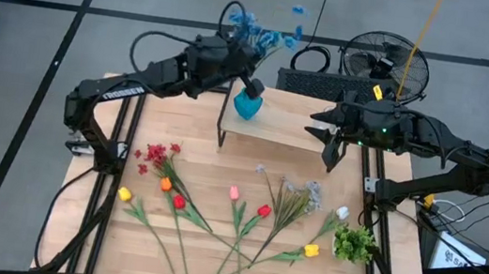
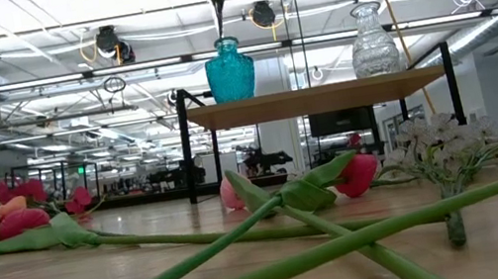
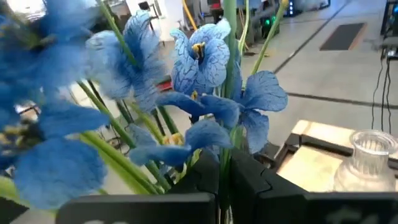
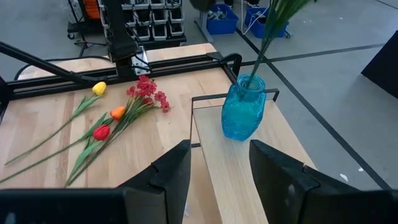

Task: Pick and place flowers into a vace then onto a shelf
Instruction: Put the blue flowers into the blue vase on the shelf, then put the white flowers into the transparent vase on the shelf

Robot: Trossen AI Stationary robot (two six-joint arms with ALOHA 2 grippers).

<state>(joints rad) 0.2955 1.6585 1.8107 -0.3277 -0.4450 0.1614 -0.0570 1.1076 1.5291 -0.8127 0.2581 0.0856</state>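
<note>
L gripper (image 1: 250,83) sat above the teal vase (image 1: 247,105), fingers (image 3: 249,180) nearly together, pinching the stems of the blue flowers (image 3: 205,62). Blooms fanned out up and behind the gripper in the high view; stems ran down into the vase neck, seen in R wrist view. L arm (image 1: 153,78) reached in from the table's left side.

R gripper (image 1: 330,146) hovered over the right end of the shelf (image 1: 293,129), jaws partway apart, nothing between the fingers (image 4: 283,180). Teal vase stood on the shelf's left end. A clear vase (image 2: 373,40) stood on the shelf too, toward the other end in the low view, apart from the teal one.

Rest of the flowers lay flat on the table (image 1: 201,254), in front of the shelf:
- red sprig (image 1: 157,153), orange bloom (image 1: 165,183), yellow tulip (image 1: 124,194) on the left
- pink tulip (image 1: 234,192) and red tulip (image 1: 263,211) mid-table, stems crossing
- white sprig (image 1: 303,197) and a 2nd yellow tulip (image 1: 311,251) on the right
- leafy clump (image 1: 355,243) near the right edge.
</note>
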